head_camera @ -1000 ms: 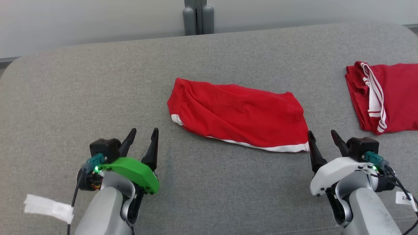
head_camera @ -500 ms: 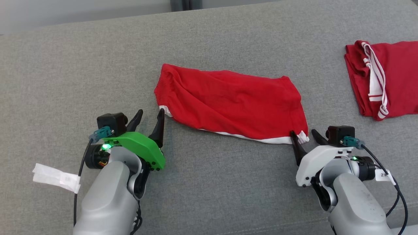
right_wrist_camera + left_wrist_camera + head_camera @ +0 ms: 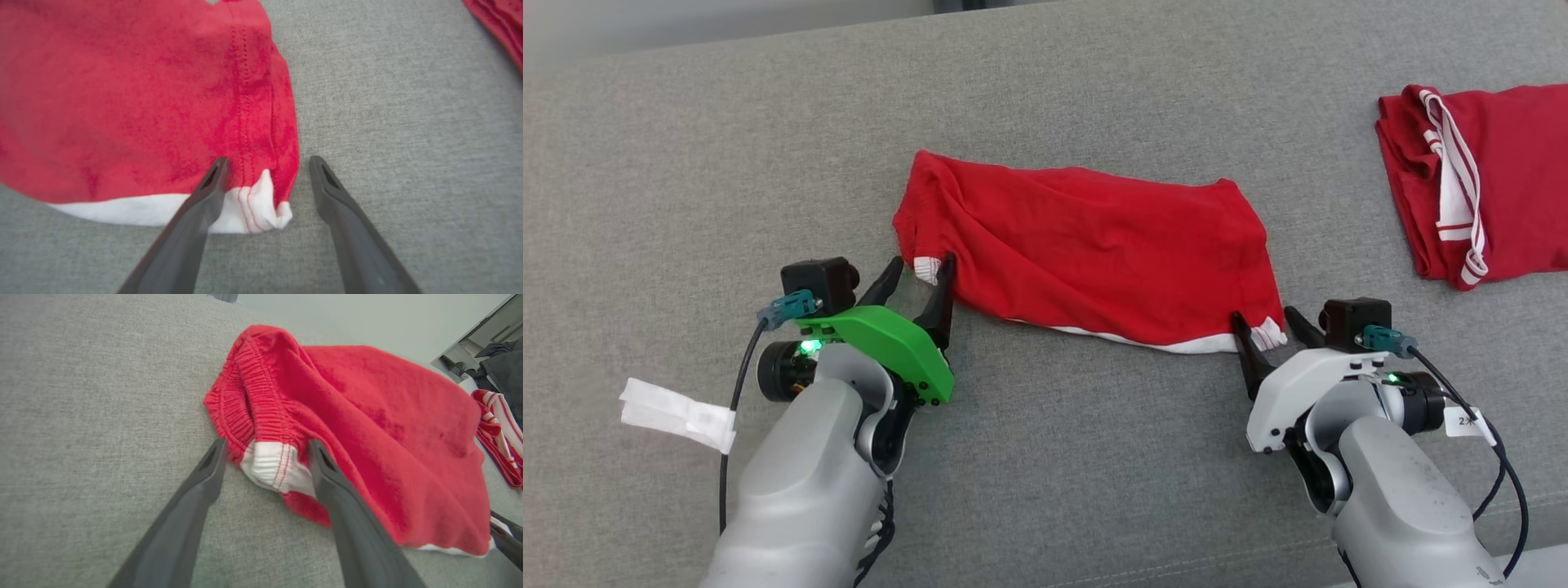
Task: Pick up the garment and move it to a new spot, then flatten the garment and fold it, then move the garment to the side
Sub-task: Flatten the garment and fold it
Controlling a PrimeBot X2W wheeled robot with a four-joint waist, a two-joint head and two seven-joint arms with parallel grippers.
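Observation:
The garment [image 3: 1086, 245] is a pair of red shorts with white trim, lying folded lengthwise on the grey cushion [image 3: 1054, 457]. My left gripper [image 3: 923, 273] stands open, its fingers straddling the garment's near left corner, where a white hem [image 3: 273, 465] sits between them. My right gripper [image 3: 1264, 322] is open too, with the white near right corner [image 3: 257, 204] lying between its fingers. In the left wrist view the elastic waistband [image 3: 249, 384] shows bunched just beyond the fingertips [image 3: 214, 457]. Neither pair of jaws has closed on the cloth.
A second red garment [image 3: 1486, 180] with white stripes lies folded at the far right of the cushion. A white tag [image 3: 678, 412] hangs from my left arm's cable. The cushion's far edge [image 3: 768, 37] meets a pale wall.
Both grippers have moved in from beside the garment until its two near corners lie between their open fingers. The head camera has tilted down and closer.

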